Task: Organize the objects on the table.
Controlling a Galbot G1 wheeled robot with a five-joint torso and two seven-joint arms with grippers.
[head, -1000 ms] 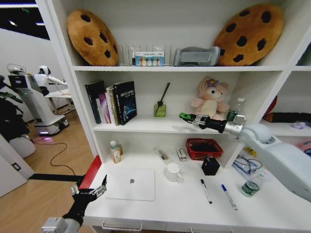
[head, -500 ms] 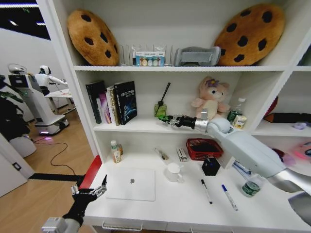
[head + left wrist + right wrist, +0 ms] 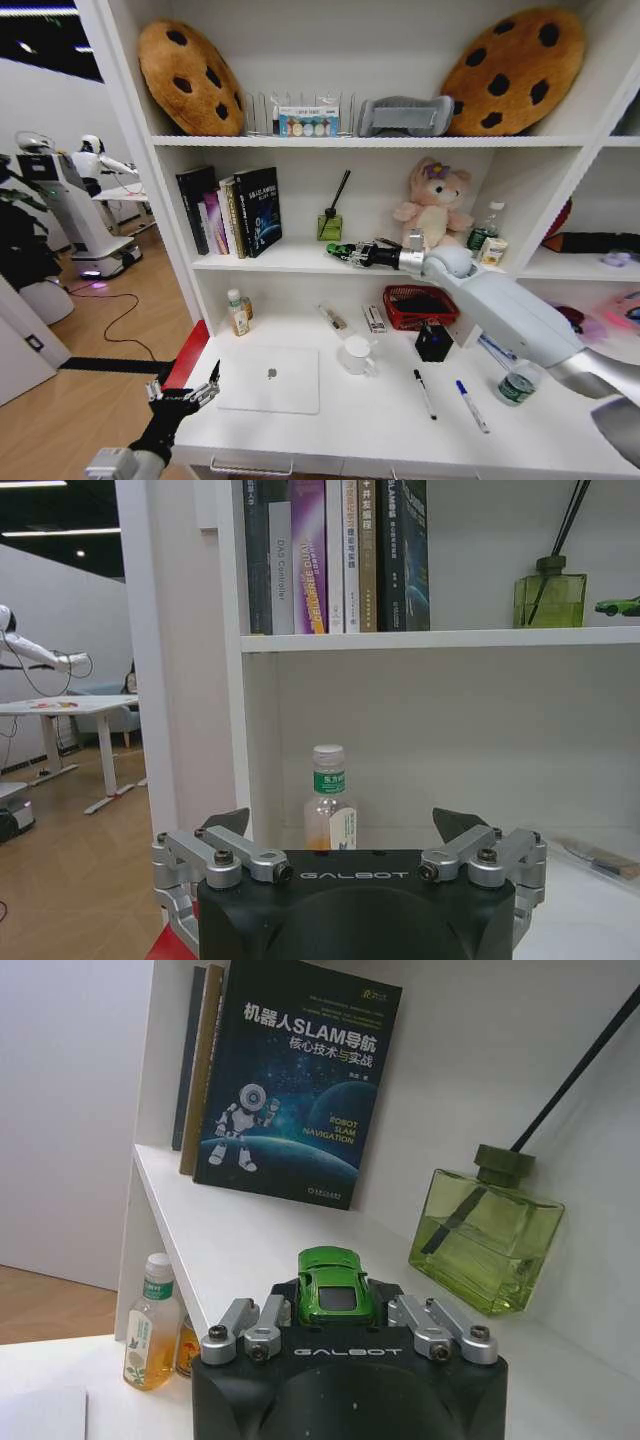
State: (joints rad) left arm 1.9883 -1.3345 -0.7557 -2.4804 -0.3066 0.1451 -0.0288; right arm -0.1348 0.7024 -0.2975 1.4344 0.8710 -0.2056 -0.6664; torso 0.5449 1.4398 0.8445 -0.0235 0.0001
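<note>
1. While the right arm reaches across to the middle shelf (image 3: 300,262), its gripper (image 3: 345,253) is clamped on the green car (image 3: 335,1285), held just over the shelf board near the green diffuser bottle (image 3: 485,1240) and the books (image 3: 232,210).
2. Left gripper (image 3: 185,393) hangs low off the desk's (image 3: 380,425) front left corner, fingers spread apart with nothing in them.
3. Laptop (image 3: 268,379) lies closed and flat on the left part of the desk, just beside a white mug (image 3: 355,355).
4. Black pen (image 3: 424,393) and blue pen (image 3: 472,405) lie side by side but apart, right of the mug.
5. Red basket (image 3: 420,305) sits at the back of the desk, under the shelf.
6. Small juice bottle (image 3: 329,813) stands at the back left by the shelf wall.
</note>
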